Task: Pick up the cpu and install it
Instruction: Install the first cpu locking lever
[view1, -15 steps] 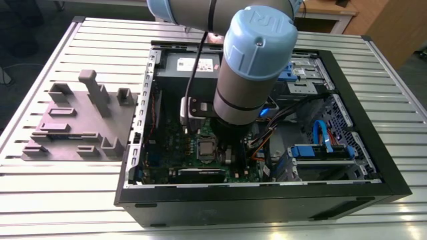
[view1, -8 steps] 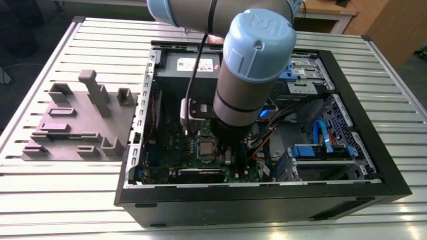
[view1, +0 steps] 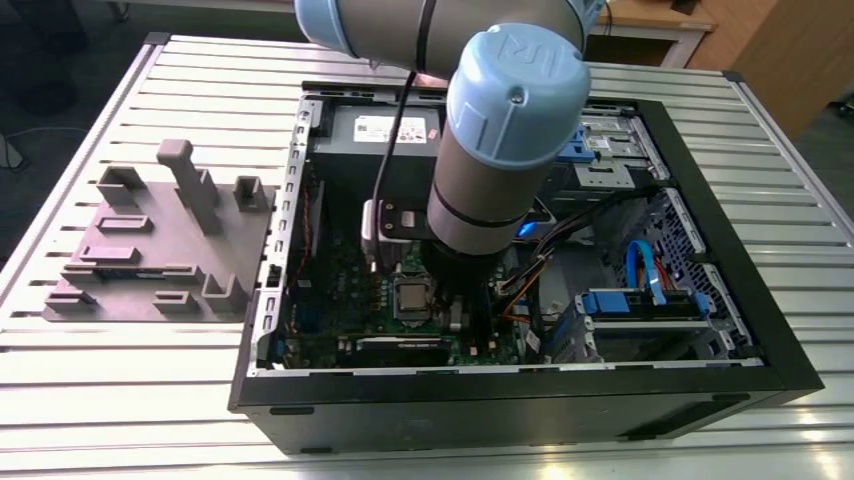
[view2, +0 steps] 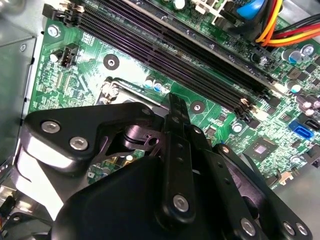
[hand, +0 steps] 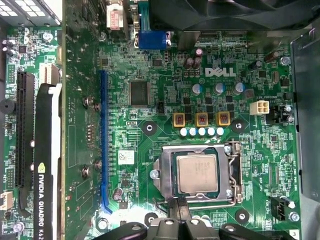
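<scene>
Your cpu (hand: 197, 173) sits in the motherboard (hand: 150, 100) socket; your pincer (hand: 182, 227) hovers just beside it, fully shut

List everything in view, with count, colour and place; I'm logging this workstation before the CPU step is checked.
computer case: one, black, open on the slatted table.
slatted table: one, silver-grey, under everything.
fixture block: one, grey, at the exterior view's left of the case.
power-supply box: one, grey with a white label, at the far end of the case.
motherboard: one, green, on the case floor.
cpu: one, silver-grey, lying inside the socket frame.
socket frame: one, silver metal, around the cpu.
graphics card: one, black with a white strip, beside the blue slot.
blue slot: one, beside the socket.
arm: one, grey with blue caps, reaching into the case.
pincer: one, black, just beside the socket frame.
</scene>
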